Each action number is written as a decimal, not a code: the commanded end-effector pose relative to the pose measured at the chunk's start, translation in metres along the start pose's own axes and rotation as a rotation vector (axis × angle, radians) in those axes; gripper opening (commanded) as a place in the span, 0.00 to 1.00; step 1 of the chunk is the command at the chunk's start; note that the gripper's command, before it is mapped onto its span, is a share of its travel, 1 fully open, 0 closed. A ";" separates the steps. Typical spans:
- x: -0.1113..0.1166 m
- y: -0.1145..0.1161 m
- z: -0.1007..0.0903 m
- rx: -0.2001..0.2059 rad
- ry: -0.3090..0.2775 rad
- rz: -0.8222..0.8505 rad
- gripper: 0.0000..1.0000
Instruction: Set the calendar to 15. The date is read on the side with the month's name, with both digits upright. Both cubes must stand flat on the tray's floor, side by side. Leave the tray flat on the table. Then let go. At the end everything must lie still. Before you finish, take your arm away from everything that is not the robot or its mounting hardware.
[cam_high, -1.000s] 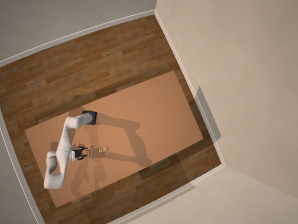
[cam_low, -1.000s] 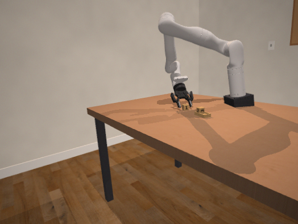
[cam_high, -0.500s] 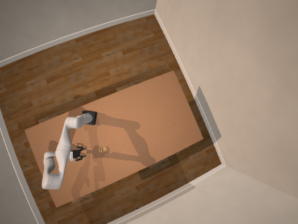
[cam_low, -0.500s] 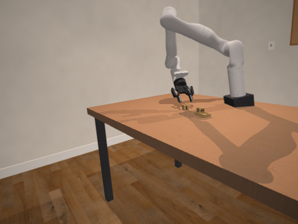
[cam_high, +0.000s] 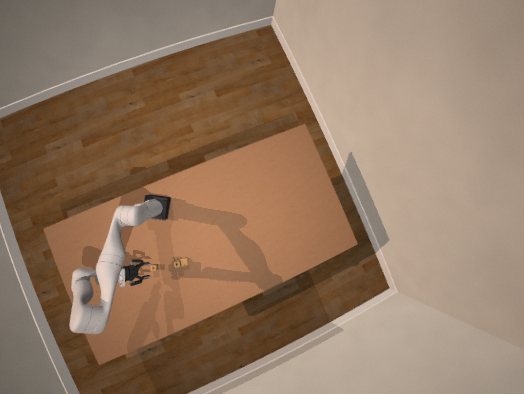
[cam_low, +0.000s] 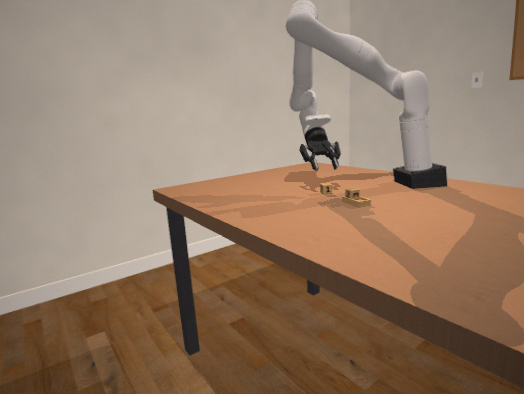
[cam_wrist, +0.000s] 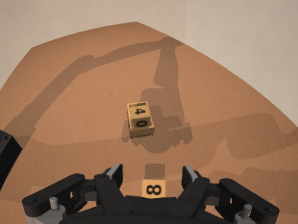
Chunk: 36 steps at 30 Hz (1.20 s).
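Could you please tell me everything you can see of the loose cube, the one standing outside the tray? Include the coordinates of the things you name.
The loose cube (cam_high: 154, 268) (cam_low: 326, 188) (cam_wrist: 153, 189) is small and pale yellow-brown, wooden by its look, with dark digits on its faces. The exterior view shows a 1 on one side; the wrist view shows an 8 on top, turned sideways. It sits flat on the table, apart from the tray (cam_high: 185, 265) (cam_low: 356, 201) (cam_wrist: 141, 134). The open hand (cam_high: 148, 273) (cam_low: 326, 169) (cam_wrist: 152, 174) is above the table and does not touch it.
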<state>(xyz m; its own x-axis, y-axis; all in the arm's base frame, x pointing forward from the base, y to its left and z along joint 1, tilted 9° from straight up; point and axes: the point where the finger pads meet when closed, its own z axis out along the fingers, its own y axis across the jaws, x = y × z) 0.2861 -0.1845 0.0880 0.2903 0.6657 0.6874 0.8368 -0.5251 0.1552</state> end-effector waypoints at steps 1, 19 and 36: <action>0.003 0.002 -0.002 -0.005 0.000 -0.008 0.69; 0.004 0.002 0.000 0.006 -0.137 -0.009 0.69; 0.006 0.002 -0.002 -0.005 -0.262 -0.008 0.69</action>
<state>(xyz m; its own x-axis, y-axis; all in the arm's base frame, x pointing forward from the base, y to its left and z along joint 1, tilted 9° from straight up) 0.2870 -0.1837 0.0922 0.4021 0.7807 0.4784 0.8346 -0.5274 0.1591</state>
